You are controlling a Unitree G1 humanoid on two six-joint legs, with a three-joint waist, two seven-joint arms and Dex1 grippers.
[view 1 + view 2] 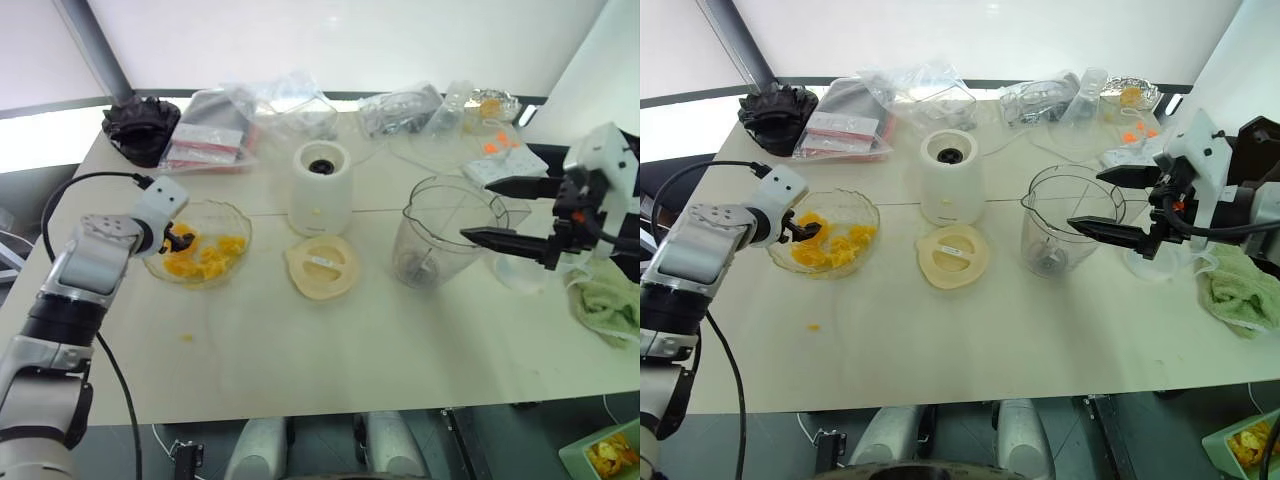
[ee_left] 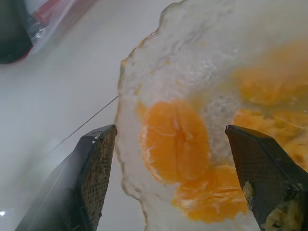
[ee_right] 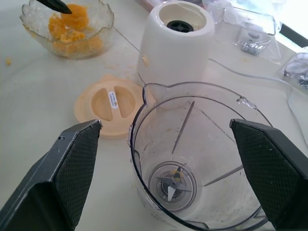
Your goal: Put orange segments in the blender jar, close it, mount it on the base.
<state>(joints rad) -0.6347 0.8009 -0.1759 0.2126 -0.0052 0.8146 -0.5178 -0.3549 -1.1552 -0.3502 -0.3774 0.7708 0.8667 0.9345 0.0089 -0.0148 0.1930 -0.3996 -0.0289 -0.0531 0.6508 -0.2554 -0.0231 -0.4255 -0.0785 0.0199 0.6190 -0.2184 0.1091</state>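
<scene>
Orange segments [image 1: 205, 258] in bowl [image 1: 232, 218], blender jar [image 1: 445, 232] empty

Bright, even daylight comes from the far side, washing out the wall beyond the table [image 1: 400, 350]. Shadows are soft and faint. Up close, the glass bowl [image 2: 159, 57] glares white and blurs, with the far corner hazy; the jar [image 3: 202, 159] stays crisp.

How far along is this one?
Nothing done: jar empty, off the base, lid on the table. In hand: open left gripper straddles a segment in the bowl; open right gripper brackets the jar. Left: loading, lidding, mounting.
</scene>
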